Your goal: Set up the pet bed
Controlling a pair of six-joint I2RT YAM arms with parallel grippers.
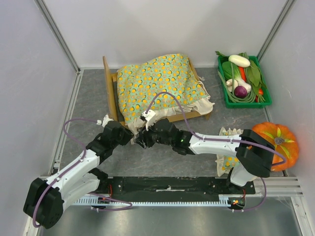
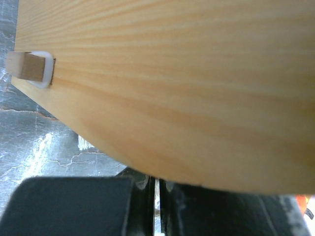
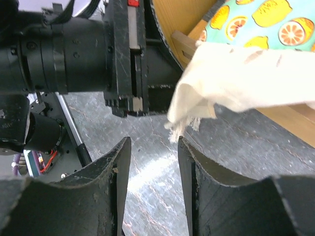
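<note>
A grey marbled counter (image 1: 162, 162) lies between white walls. The light-wood pet bed (image 1: 109, 83) sits at upper centre, long axis left to right, tall headboard on the left. A green orange-dotted blanket (image 1: 157, 83) hides its base. Both arms reach to the headboard's near corner. The left pincer (image 1: 131, 136) shows only a thin slit against the wood; any grip is unclear. The right pincer (image 3: 153, 145) is narrowly parted and holds nothing, just below a cream ruffle (image 3: 236, 78).
</note>
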